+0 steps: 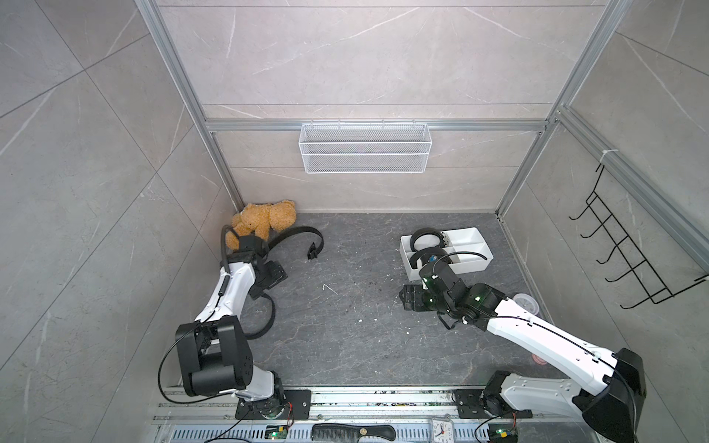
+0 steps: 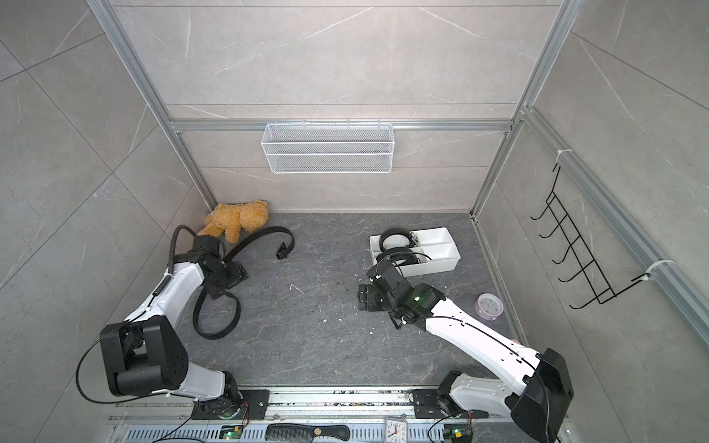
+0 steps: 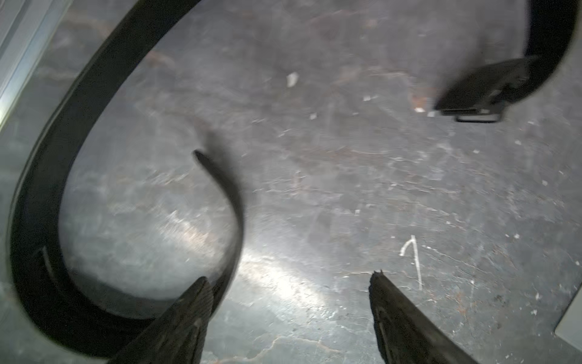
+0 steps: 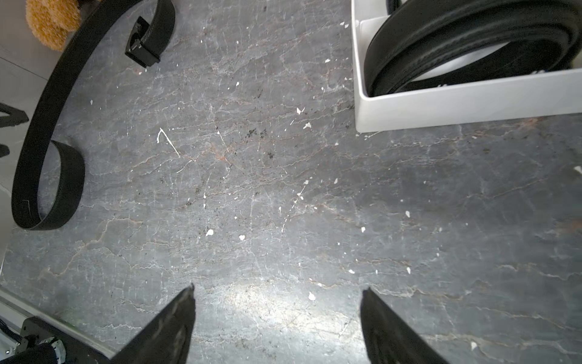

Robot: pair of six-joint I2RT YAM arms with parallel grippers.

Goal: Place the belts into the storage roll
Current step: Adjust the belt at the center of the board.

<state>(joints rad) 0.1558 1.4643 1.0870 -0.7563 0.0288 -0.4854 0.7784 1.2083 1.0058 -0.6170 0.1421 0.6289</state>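
One black belt (image 1: 303, 230) lies loose on the dark floor at the left. Its buckle (image 2: 282, 251) points toward the middle and its tail curls into a loop (image 2: 230, 322) by the left arm. My left gripper (image 3: 289, 275) hangs open above the floor. The belt's tail (image 3: 226, 189) runs just outside one finger, and nothing is between the jaws. The white storage roll (image 1: 472, 265) stands at the back right with two coiled belts (image 2: 395, 231) (image 2: 406, 255) in its left compartments. My right gripper (image 4: 277, 287) is open over bare floor, just in front of the storage roll's (image 4: 472, 104) near corner.
A tan teddy bear (image 1: 264, 220) sits in the back left corner beside the belt. A white wire basket (image 1: 364, 147) hangs on the back wall, a black hook rack (image 1: 633, 261) on the right wall. A small round pink clock (image 2: 489, 305) lies near the right arm.
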